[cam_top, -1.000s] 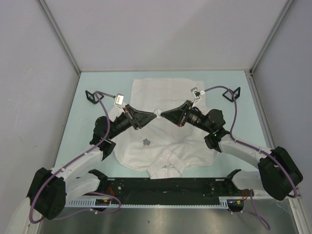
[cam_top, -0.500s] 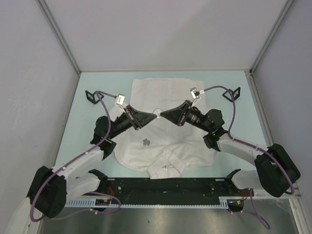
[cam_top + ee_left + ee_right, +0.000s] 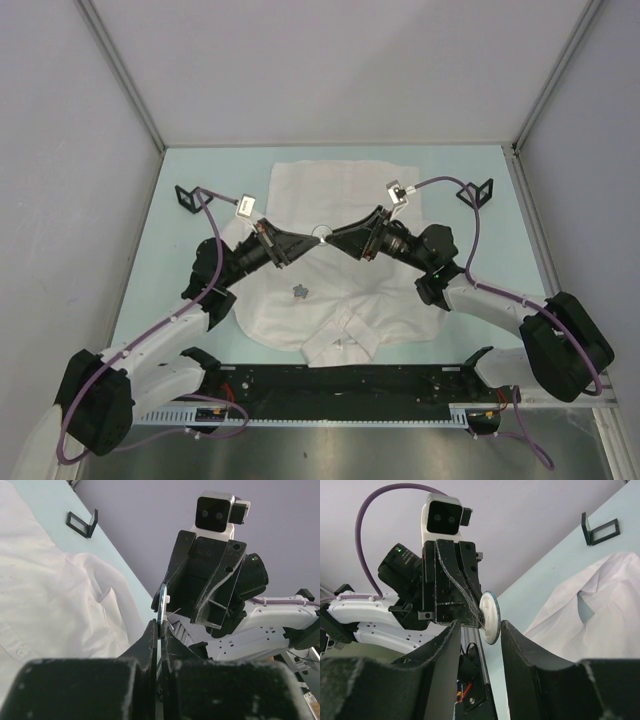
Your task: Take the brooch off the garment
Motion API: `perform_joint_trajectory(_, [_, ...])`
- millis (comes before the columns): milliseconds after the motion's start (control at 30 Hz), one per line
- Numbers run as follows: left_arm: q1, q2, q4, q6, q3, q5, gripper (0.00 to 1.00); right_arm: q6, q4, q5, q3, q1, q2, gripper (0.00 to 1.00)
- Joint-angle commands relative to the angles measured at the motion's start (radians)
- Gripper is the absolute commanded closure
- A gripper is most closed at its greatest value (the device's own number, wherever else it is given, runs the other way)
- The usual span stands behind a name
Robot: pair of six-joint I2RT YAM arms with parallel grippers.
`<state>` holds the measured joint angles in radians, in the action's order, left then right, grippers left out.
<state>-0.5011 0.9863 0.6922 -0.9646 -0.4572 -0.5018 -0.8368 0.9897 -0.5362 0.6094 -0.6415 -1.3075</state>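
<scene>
The garment point(image 3: 340, 190), a big white shirt, lies spread on the pale table point(image 3: 180, 260). Above its middle both grippers meet tip to tip at the brooch point(image 3: 320, 233), a small round white disc with a thin pin. My left gripper point(image 3: 311, 240) is shut on the disc's edge; in the left wrist view the brooch point(image 3: 162, 602) stands edge-on just above the left gripper point(image 3: 160, 625). My right gripper point(image 3: 480, 624) is open, its fingers either side of the brooch point(image 3: 489, 616) with gaps showing. The shirt point(image 3: 600, 610) lies below, apart from the disc.
A small grey star-shaped thing point(image 3: 299, 291) sits on the shirt's front near the collar point(image 3: 345, 335). Two black stands point(image 3: 186, 197) point(image 3: 478, 190) rest on the table left and right of the shirt. Grey walls close in the table on three sides.
The left jaws closed on the brooch, then the right jaws opened off it. Both arms stayed almost in place above the shirt.
</scene>
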Motion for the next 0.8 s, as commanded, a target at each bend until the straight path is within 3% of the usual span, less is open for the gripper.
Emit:
perform_joint_trajectory(0, [-0.002,-0.032,-0.008,-0.037,-0.032,0.029,1.00,0.025,0.038,-0.008,0.026,-0.021,-0.016,0.58])
perform_joint_trajectory(133, [-0.004,-0.032,0.010,-0.052,-0.018,0.028,1.00,0.050,0.015,0.011,0.033,-0.032,-0.013,0.59])
perform_joint_trajectory(333, [-0.008,-0.038,0.004,-0.048,-0.014,0.028,1.00,0.061,-0.003,0.031,0.038,-0.043,-0.012,0.71])
perform_joint_trajectory(767, [-0.066,-0.083,-0.229,0.165,-0.084,0.117,1.00,0.056,-0.008,0.025,0.050,-0.053,-0.021,0.75])
